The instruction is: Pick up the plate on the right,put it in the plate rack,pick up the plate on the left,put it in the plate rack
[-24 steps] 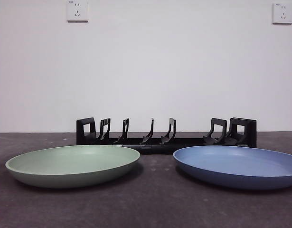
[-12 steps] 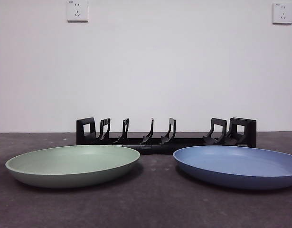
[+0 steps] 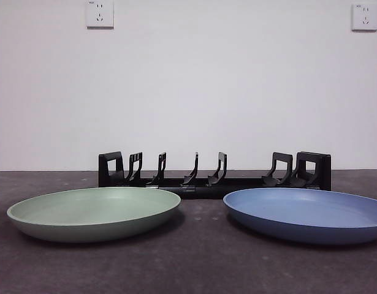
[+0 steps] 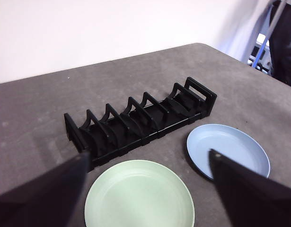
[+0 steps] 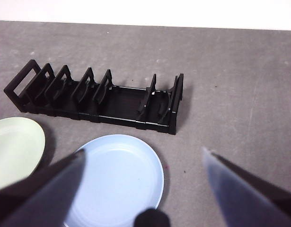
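A blue plate lies flat on the table at the right and a green plate lies flat at the left. Behind them stands the long black plate rack, with nothing between its prongs. In the left wrist view my left gripper hangs open high above the green plate, with the blue plate and the rack in sight. In the right wrist view my right gripper hangs open high over the table, with the blue plate and the rack in sight. Neither gripper shows in the front view.
The table top is dark grey. A white wall with two power sockets stands behind the rack. The table's far corner and some equipment show in the left wrist view.
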Motion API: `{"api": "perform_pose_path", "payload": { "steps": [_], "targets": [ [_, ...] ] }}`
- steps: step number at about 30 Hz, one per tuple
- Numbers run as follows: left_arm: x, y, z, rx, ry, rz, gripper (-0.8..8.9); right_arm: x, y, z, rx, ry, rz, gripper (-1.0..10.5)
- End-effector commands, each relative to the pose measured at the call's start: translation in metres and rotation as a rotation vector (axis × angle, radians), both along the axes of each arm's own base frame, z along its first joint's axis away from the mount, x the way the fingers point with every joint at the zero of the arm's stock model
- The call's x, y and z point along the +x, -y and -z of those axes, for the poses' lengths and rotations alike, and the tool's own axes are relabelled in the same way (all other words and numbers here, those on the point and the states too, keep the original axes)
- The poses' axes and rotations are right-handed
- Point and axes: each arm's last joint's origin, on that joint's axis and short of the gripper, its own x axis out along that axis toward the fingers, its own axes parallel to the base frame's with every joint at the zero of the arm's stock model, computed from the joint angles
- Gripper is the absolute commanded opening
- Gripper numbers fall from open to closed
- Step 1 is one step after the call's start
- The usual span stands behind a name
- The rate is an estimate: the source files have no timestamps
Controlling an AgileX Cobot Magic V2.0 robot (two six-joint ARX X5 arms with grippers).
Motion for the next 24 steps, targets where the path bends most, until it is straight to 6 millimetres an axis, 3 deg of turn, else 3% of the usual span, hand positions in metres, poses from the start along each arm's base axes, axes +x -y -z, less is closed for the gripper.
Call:
{"api": "perform_pose_path", "payload": {
  "steps": [1,8,13,16,20,22,24],
  "targets": [
    [0.000,0.002,-0.001,0.050,0.046,0.039,6.89,0.003,0.000,0.000,0.016,-0.009,-0.003,6.0],
    [0.000,0.009,0.000,0.147,0.113,0.145,6.89,0.024,-0.001,0.010,0.056,-0.128,0.024,5.9],
    [0.002,0.018,0.001,0.227,0.164,0.238,6.88,0.062,-0.002,0.035,0.064,-0.328,0.041,5.9],
    [0.003,0.023,0.002,0.272,0.196,0.301,6.88,0.092,-0.002,0.057,0.059,-0.461,0.046,5.9],
    [0.006,0.034,0.005,0.343,0.222,0.361,6.88,0.140,-0.003,0.110,0.037,-0.694,0.064,5.9],
    [0.006,0.040,0.007,0.380,0.232,0.375,6.88,0.155,-0.003,0.133,0.031,-0.783,0.064,5.9],
    [0.008,0.046,0.009,0.424,0.239,0.393,6.88,0.166,-0.003,0.151,0.028,-0.837,0.066,5.2]
  ]
}}
